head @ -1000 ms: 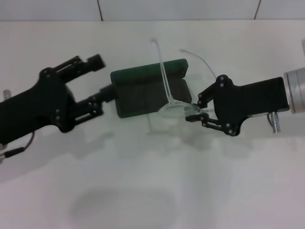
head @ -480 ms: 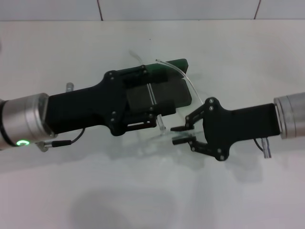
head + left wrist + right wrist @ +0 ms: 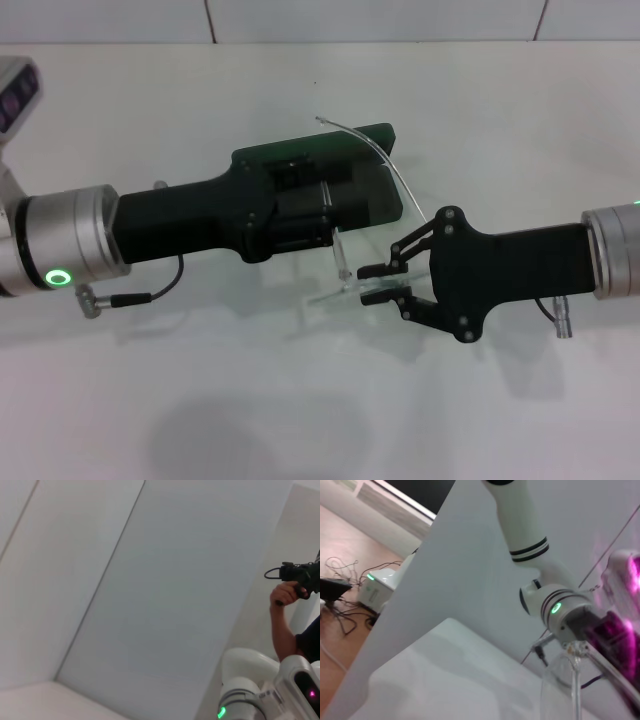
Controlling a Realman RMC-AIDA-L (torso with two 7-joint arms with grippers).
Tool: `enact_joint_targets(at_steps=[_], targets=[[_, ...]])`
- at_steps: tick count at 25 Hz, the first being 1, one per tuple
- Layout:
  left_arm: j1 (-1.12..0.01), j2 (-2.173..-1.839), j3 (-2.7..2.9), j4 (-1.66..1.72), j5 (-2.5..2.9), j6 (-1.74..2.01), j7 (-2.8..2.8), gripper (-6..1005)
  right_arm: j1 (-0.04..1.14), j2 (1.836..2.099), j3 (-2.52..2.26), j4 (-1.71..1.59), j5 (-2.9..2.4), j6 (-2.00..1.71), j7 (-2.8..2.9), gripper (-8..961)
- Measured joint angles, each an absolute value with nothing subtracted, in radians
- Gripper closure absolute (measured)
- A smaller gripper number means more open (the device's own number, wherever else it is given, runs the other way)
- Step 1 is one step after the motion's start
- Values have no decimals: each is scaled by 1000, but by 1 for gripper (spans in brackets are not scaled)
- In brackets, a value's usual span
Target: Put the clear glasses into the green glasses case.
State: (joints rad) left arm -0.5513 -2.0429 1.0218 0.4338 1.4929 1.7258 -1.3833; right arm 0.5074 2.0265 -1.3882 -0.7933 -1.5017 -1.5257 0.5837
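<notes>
Mostly hidden, the green glasses case (image 3: 362, 170) lies open on the white table (image 3: 300, 400), and only its far green edge and part of the dark interior show past the left arm. The left gripper (image 3: 300, 212) sits right over the case; its fingers blend into the black interior, so I cannot tell how they stand. The clear glasses (image 3: 352, 288) are held above the table, near the case, with one thin arm arching up over the case. Their lenses are hard to make out against the white surface. The right gripper (image 3: 380, 283) has its fingers narrowed at the frame's front, apparently pinching it. In the right wrist view a lens (image 3: 565, 685) shows close up, cut off at the picture's edge.
</notes>
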Motion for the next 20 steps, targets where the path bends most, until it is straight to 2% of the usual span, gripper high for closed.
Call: enact_joint_targets(at_steps=[11,20], targets=[[-580,-2053,1020,435,1554,1742,-1468,296,506,2026,-1396,-756,-1448,-1531,522,829],[-575,-2047,1010,433,1527,1791,-1460,297,489,2026,-1404,-750,-1446,-1533,508,828]])
